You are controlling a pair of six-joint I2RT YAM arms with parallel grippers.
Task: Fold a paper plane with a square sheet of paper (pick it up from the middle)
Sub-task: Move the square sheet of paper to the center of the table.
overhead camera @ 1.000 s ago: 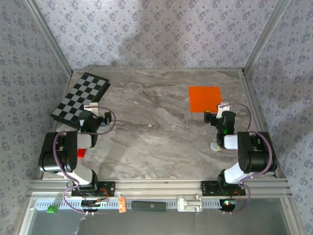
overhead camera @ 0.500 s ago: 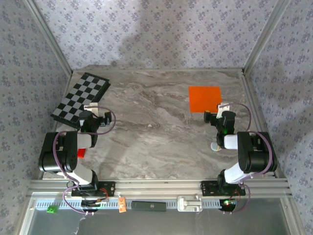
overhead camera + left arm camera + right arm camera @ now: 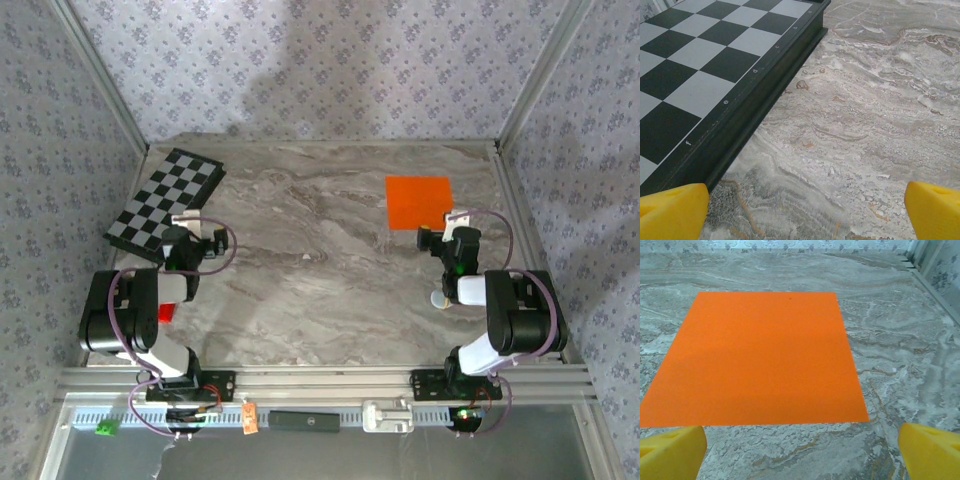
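– Orange paper (image 3: 419, 201), where is it?
– You can see it lying flat on the table (image 3: 300, 270), on the far right side. It has no folds yet.
– And your right claw (image 3: 800, 452)?
– Spread wide and empty. It sits just on the near side of the paper, not touching it.
– Your left claw (image 3: 805, 215)?
– Spread wide and empty too. It is low over bare table, just beside the edge of the checkerboard (image 3: 700, 55) on the left.
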